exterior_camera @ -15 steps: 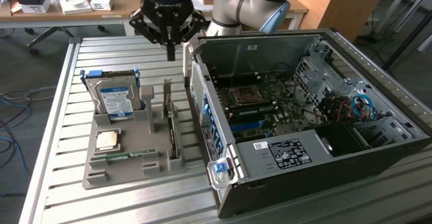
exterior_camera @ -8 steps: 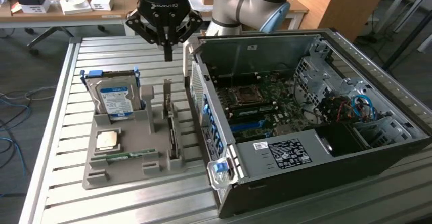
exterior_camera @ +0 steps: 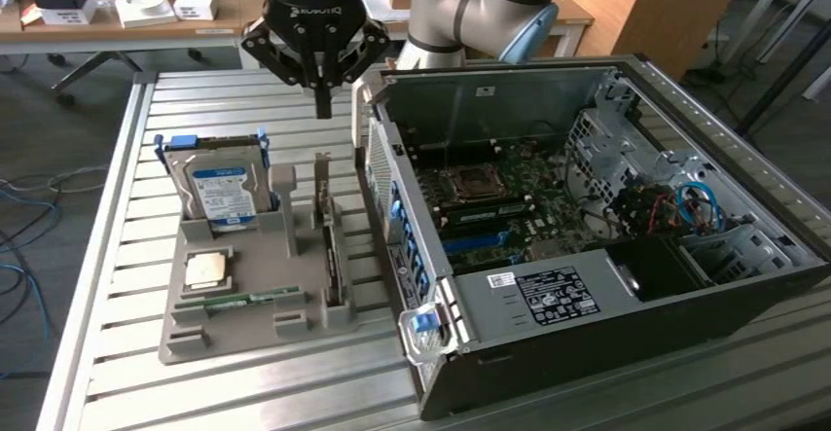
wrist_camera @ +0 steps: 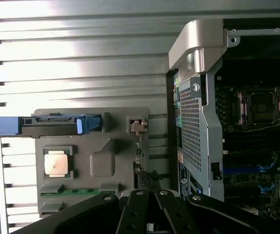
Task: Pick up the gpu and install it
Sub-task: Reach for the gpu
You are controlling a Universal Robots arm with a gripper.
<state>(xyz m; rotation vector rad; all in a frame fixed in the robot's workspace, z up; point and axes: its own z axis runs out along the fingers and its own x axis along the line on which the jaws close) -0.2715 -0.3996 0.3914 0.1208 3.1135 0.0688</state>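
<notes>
The gpu [exterior_camera: 333, 261] stands on edge in a slot of the grey parts tray [exterior_camera: 247, 339], on the side nearest the computer case. From the wrist view it is a thin dark strip [wrist_camera: 143, 174] with a metal bracket at one end. My gripper [exterior_camera: 322, 105] hangs high above the tray, roughly in line with the gpu. Its fingers are shut together into one narrow tip and hold nothing. The black linkage of the gripper [wrist_camera: 147, 212] sits right over the card's end in the wrist view.
The tray also holds a silver hard drive [exterior_camera: 221, 190] in a blue bracket, a processor chip [exterior_camera: 208, 270] and a green memory stick [exterior_camera: 240, 302]. An open computer case [exterior_camera: 507, 95] lies on the exterior view's right of the tray, its motherboard [exterior_camera: 500, 197] exposed. Everything rests on a slatted metal table [exterior_camera: 117, 256].
</notes>
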